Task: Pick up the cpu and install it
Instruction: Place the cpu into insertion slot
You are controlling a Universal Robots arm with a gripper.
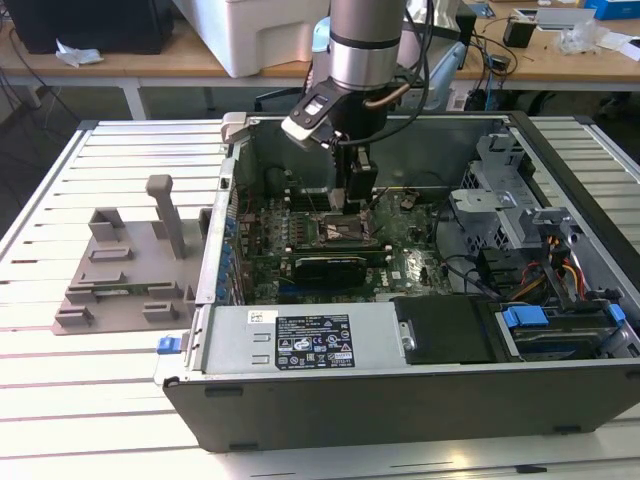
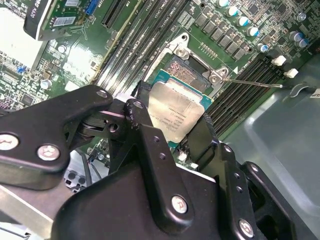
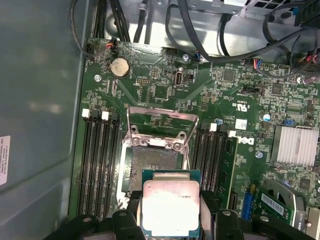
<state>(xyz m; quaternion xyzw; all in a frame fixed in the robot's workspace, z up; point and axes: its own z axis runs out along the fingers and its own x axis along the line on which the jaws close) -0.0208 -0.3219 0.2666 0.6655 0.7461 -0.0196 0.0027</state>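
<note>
Black and two-fingered, the hand [image 2: 175, 117] pinches the small flat square cpu [image 3: 171, 207], shiny silver on top with a thin green edge, by two opposite sides. It holds the chip level inside the open grey computer case [image 1: 420, 400] on the slatted counter [image 1: 90, 400]. In the first wrist view the cpu overlaps one edge of the black-framed socket [image 3: 152, 160]. The rest of the socket lies just beyond, toward the raised metal load plate [image 3: 160, 120]. Black memory slots [image 3: 97, 160] crowd both flanks. Whether chip touches socket cannot be told.

Arm [image 1: 365, 40] upright, wrist pointing down, end effector [image 1: 350, 205] part open (gripping the cpu [image 3: 171, 207])
</note>
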